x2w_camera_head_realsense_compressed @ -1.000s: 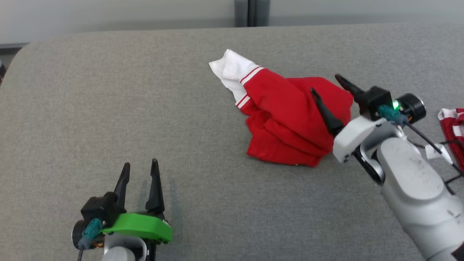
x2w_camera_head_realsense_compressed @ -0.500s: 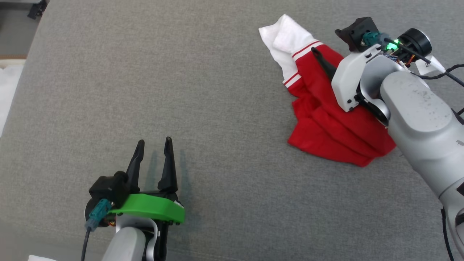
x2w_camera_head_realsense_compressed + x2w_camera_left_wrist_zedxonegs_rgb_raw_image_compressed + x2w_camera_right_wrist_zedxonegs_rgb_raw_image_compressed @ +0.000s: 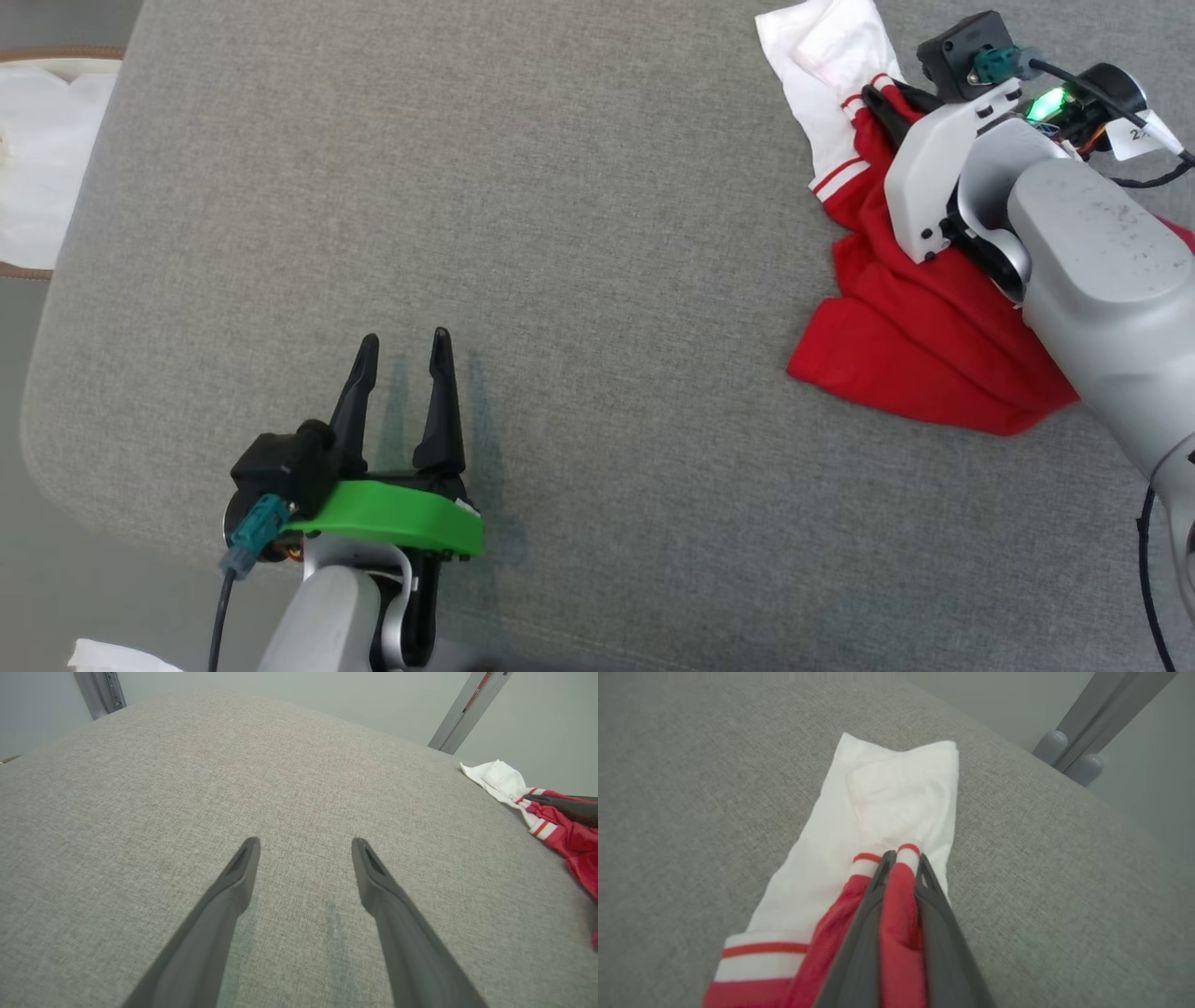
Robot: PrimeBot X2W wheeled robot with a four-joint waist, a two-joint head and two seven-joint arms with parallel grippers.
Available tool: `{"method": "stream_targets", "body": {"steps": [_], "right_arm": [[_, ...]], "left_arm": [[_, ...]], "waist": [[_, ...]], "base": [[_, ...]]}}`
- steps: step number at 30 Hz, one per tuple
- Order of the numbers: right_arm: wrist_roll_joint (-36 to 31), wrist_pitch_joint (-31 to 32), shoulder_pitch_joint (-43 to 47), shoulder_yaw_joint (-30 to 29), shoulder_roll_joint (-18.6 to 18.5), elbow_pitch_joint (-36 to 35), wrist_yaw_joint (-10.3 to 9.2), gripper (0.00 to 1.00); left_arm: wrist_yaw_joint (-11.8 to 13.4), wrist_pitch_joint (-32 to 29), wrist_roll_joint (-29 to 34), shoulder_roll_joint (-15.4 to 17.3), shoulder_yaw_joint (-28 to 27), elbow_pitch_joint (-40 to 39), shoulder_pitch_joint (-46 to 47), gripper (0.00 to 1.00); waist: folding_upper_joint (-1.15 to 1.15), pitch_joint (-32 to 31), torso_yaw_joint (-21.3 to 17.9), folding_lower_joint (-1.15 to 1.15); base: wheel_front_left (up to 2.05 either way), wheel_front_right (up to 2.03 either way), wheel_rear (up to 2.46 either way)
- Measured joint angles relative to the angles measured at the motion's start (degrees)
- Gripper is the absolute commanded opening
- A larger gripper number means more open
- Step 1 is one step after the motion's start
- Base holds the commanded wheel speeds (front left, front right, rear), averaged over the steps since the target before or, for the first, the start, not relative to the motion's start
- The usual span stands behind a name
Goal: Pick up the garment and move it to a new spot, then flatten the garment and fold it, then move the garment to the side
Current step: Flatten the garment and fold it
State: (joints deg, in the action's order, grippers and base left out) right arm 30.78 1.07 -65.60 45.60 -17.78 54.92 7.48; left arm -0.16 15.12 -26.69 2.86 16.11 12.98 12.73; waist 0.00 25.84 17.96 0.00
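grey fabric surface (image 3: 560, 187), pale wall (image 3: 280, 683), red garment (image 3: 915, 345)

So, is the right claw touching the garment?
Touching. The right wrist view shows the right claw closed on a red fold of the garment, cloth pinched plainly inside it.

One partly readable tag
The white tag (image 3: 1141, 136) behind the right hand (image 3: 878, 96) bears a number beginning "2"; the rest is illegible.
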Motion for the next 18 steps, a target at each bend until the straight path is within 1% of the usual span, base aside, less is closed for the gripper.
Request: {"method": "stream_targets", "body": {"steps": [2, 5, 7, 12, 15, 18], "right_arm": [[0.2, -2.8, -0.8, 0.5, 0.3, 0.1, 0.03, 0.0], [0.8, -7.0, -3.0, 1.0, 1.9, -0.4, 0.03, 0.0], [1.7, -9.6, -4.6, 1.0, 3.8, -1.1, 0.03, 0.0], [4.4, -14.6, -10.4, -0.8, 10.9, -3.0, 0.03, 0.0], [5.7, -15.8, -13.9, -4.3, 13.3, -4.9, 0.03, 0.0], [5.1, -16.0, -17.5, -11.3, 14.2, -9.9, 0.03, 0.0]], "left_arm": [[0.0, 0.0, 0.0, 0.0, 0.1, 0.1, 0.0, 1.0], [-0.3, 0.0, 0.1, 0.0, 0.3, 0.5, -0.1, 1.0], [-0.4, 0.0, 0.2, 0.0, 0.4, 0.5, -0.3, 1.0], [-0.8, 0.0, 0.8, 0.0, 0.5, 1.5, -1.9, 1.0], [-0.8, 0.0, 1.4, 0.0, 0.2, 1.9, -3.1, 1.0], [-0.8, 0.0, 2.0, 0.0, -0.5, 2.3, -4.3, 1.0]], "waist": [[0.0, -0.4, 0.0, 0.0], [0.0, -1.4, -0.4, 0.0], [0.0, -2.5, -0.6, 0.0], [0.0, -5.7, -0.8, 0.0], [0.0, -7.8, -0.7, 0.0], [0.0, -9.7, -0.6, 0.0]], "base": [[0.0, 0.0, 0.0], [0.0, 0.0, 0.0], [0.0, 0.0, 0.0], [0.0, 0.0, 0.0], [0.0, 0.0, 0.0], [0.0, 0.0, 0.0]]}}
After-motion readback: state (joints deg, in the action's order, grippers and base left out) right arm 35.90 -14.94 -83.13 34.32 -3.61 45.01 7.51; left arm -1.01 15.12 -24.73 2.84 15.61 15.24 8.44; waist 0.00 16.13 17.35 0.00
